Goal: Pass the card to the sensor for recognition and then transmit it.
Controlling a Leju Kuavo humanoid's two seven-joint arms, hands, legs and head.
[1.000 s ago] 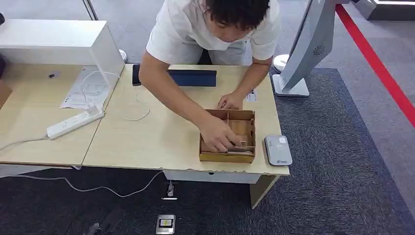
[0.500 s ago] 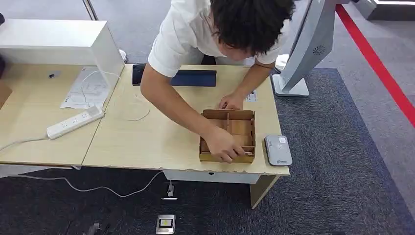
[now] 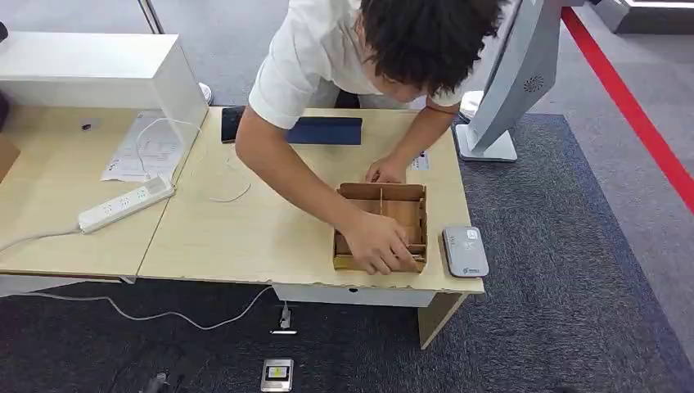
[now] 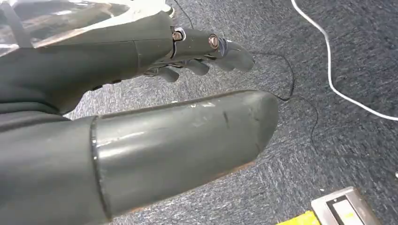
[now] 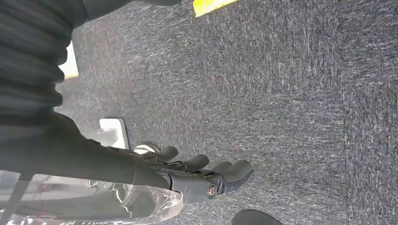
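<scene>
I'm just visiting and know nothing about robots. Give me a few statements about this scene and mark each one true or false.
1. A person's hand reaches into the wooden box on the table. True.
2. The left robot hand is holding a card. False: it holds nothing and hangs over the carpet.
3. A grey card sensor lies on the table beside the box. True.
4. The right robot hand rests on the table. False: it hangs over the carpet, fingers apart.
5. The power strip sits inside the box. False: it lies on the table, well apart from the box.
</scene>
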